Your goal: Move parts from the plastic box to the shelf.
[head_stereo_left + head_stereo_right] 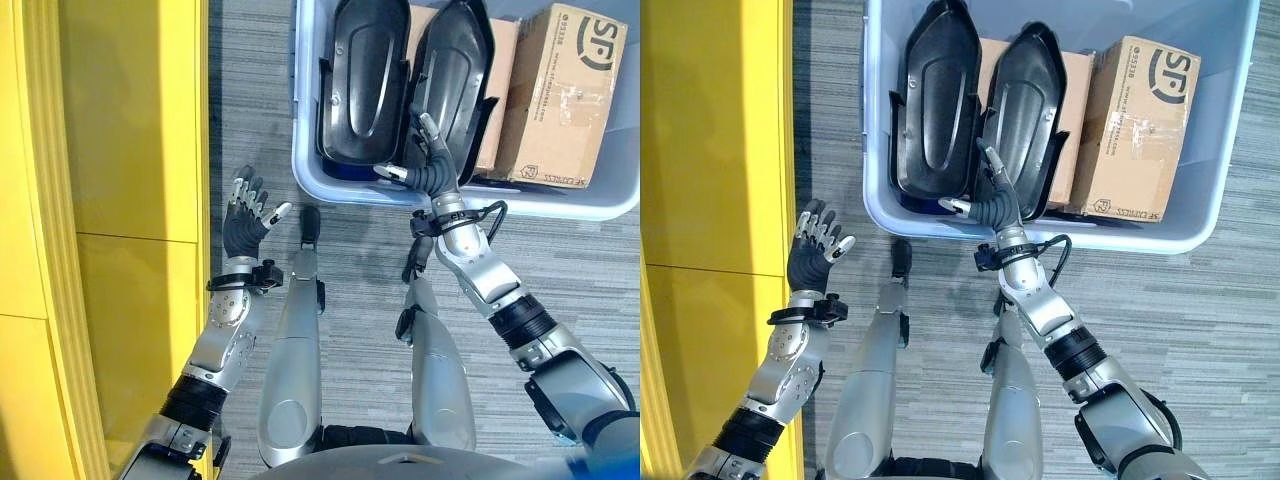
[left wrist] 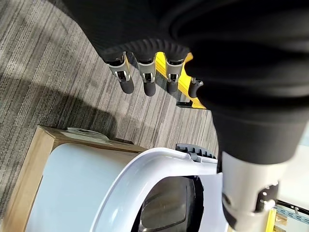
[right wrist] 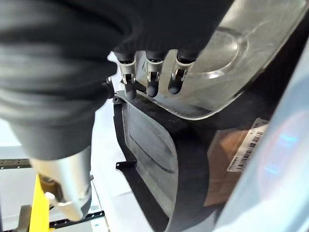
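Cardboard boxes crowd our plastic box beside two black shell parts; right hand spread at the nearer shell; left hand open by the yellow shelf.

Light fell evenly and brightly from overhead, washing the grey carpet without hard shadows in the head views. Soft glare streaked the glossy black parts and the pale rim of the plastic box. In the left wrist view a broad, soft-edged shadow lay across the carpet. Both wrist views blurred heavily close in; the right hand looked smeared, and a sheen whitened the part beyond it.
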Tool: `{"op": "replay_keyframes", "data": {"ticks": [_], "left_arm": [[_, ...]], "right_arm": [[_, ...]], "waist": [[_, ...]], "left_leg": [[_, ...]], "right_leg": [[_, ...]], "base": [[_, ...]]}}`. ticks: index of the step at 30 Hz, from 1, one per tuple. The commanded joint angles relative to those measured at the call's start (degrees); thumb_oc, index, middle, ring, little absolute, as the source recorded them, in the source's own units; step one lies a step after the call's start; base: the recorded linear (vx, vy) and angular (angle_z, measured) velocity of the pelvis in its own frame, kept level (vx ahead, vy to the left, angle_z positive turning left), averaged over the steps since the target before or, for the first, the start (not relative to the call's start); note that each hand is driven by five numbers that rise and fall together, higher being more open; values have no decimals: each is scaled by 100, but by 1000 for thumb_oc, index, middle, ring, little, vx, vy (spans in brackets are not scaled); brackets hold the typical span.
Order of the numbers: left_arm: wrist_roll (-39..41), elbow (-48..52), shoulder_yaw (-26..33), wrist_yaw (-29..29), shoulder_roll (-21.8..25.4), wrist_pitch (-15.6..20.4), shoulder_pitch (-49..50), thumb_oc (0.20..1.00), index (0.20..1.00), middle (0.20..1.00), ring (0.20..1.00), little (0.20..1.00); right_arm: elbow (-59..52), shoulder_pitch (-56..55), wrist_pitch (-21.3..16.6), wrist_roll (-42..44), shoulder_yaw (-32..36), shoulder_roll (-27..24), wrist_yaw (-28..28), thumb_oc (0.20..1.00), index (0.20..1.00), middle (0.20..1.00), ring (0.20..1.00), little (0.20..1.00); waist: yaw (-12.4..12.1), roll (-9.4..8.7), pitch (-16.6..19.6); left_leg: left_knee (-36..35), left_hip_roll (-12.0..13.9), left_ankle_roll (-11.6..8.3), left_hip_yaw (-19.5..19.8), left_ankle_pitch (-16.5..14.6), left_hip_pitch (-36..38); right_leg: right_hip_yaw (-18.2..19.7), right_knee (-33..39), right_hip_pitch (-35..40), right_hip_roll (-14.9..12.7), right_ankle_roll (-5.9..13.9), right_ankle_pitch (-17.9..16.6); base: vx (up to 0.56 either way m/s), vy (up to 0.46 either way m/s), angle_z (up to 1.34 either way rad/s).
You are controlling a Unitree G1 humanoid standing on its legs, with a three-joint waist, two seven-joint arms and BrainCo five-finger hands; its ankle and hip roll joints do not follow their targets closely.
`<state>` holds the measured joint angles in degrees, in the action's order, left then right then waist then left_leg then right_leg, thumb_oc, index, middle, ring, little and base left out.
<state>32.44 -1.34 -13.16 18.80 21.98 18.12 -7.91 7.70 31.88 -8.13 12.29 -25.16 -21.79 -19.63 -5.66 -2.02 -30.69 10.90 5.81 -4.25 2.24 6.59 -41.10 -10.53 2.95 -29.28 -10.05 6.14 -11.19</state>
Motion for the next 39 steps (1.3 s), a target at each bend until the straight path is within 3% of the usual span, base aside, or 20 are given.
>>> {"op": "replay_keyframes", "data": {"ticks": [1,10,17,30,35,39], "left_arm": [[-242,640,106,19,281,163,316,1000,1000,1000,1000,1000],[-283,770,200,17,347,136,462,1000,1000,1000,1000,1000],[-305,863,185,53,348,158,543,1000,1000,1000,1000,1000],[-332,861,112,151,280,248,460,1000,1000,1000,1000,1000],[-338,864,105,168,284,260,441,1000,1000,1000,1000,1000],[-339,826,53,181,277,283,423,1000,1000,1000,1000,1000]], "right_arm": [[-839,4,-585,60,-12,-9,362,1000,1000,1000,1000,1000],[-1943,-620,-891,186,589,-133,227,1000,1000,1000,1000,1000],[-2195,-828,-1068,-47,989,-17,-231,1000,1000,1000,1000,1000],[-1198,-668,-804,-732,1517,186,-1275,1000,1000,1000,1000,1000],[-918,-532,-722,-832,1553,213,-1430,1000,1000,1000,1000,1000],[-172,-197,-497,-1028,1562,208,-1684,1000,1000,1000,1000,1000]], "waist": [[-96,-115,89],[46,-225,89],[112,-227,89],[93,-145,89],[69,-119,89],[9,-70,89]], "left_leg": [[-53,-220,170,-5,-287,91],[-88,-188,166,-36,-285,163],[-75,-167,167,-41,-290,178],[-76,-200,194,-15,-305,185],[-67,-207,200,-20,-315,176],[-67,-226,210,4,-318,145]], "right_leg": [[96,-859,238,-260,231,846],[121,-843,270,-237,249,817],[141,-857,264,-222,244,819],[168,-861,270,-218,241,844],[169,-875,267,-217,240,848],[169,-883,231,-216,229,856]], "base": [[0,0,0],[0,0,0],[0,0,0],[0,0,0],[0,0,0],[0,0,0]]}}
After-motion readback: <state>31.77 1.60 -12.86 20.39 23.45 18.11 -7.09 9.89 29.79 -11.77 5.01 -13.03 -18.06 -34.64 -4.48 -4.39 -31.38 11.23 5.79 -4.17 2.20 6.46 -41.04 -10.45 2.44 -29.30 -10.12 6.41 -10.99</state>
